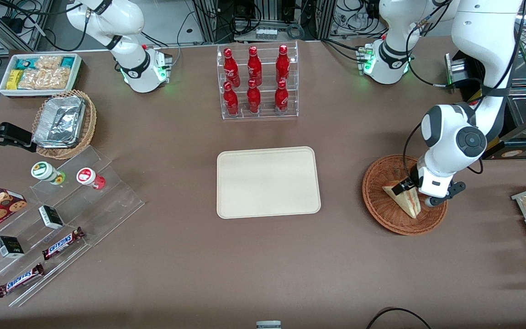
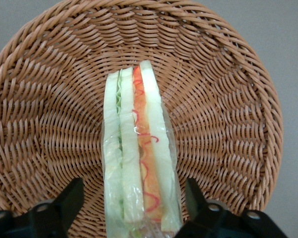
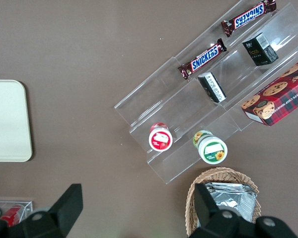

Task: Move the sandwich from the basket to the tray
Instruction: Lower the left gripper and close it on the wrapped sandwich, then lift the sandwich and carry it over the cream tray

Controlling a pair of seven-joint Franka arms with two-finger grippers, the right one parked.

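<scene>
A white bin [image 1: 40, 73] held snack packets, and just nearer the camera a tan wicker basket [image 1: 87, 130] held foil containers [image 1: 60, 121]. The flat, cream, round-cornered tray [image 1: 268, 182] lay bare in the table's middle. Toward the working arm's end sat the round reddish-brown woven basket [image 1: 384, 201], with the wedge-shaped, clear-wrapped sandwich [image 1: 404, 197] in it. The gripper [image 1: 412, 192] hung low over that basket, its fingers [image 2: 69, 201] spread apart on either side of the sandwich, not touching it.
</scene>
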